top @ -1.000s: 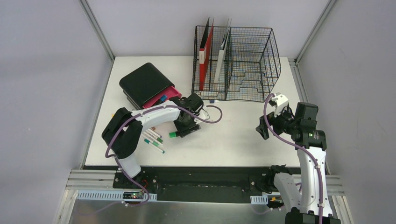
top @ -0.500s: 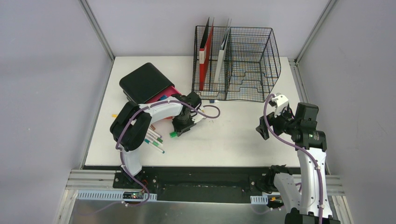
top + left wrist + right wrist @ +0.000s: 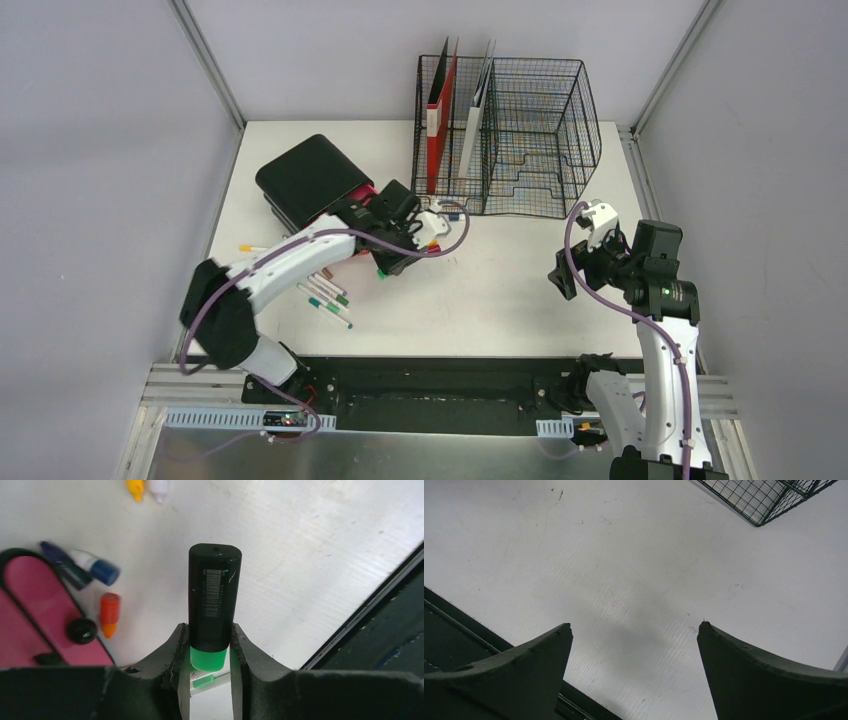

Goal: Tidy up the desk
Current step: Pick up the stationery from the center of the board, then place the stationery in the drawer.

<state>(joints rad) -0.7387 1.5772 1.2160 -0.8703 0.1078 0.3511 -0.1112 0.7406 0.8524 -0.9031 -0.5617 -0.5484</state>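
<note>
The desk (image 3: 520,290) is a white tabletop with grey walls around it. My left gripper (image 3: 388,252) is shut on a black highlighter with a green cap (image 3: 381,271) and holds it just right of the open pink drawer (image 3: 358,199). In the left wrist view the highlighter (image 3: 214,595) stands out from between the fingers of this gripper (image 3: 210,632), which clamp it at the green cap end above the desk (image 3: 310,555). My right gripper (image 3: 562,278) hovers open and empty at the right; its wrist view (image 3: 634,630) shows mostly bare desk (image 3: 624,555).
A black drawer box (image 3: 308,176) stands at the back left. A black wire-mesh rack (image 3: 530,140) with a red folder (image 3: 440,125) stands at the back. Several pens (image 3: 325,295) lie front left. Orange (image 3: 109,614) and blue (image 3: 97,570) markers lie by the pink drawer (image 3: 35,615).
My left gripper has carried the highlighter up and back towards the pink drawer, and the arm has stretched out. The right arm has not moved.
</note>
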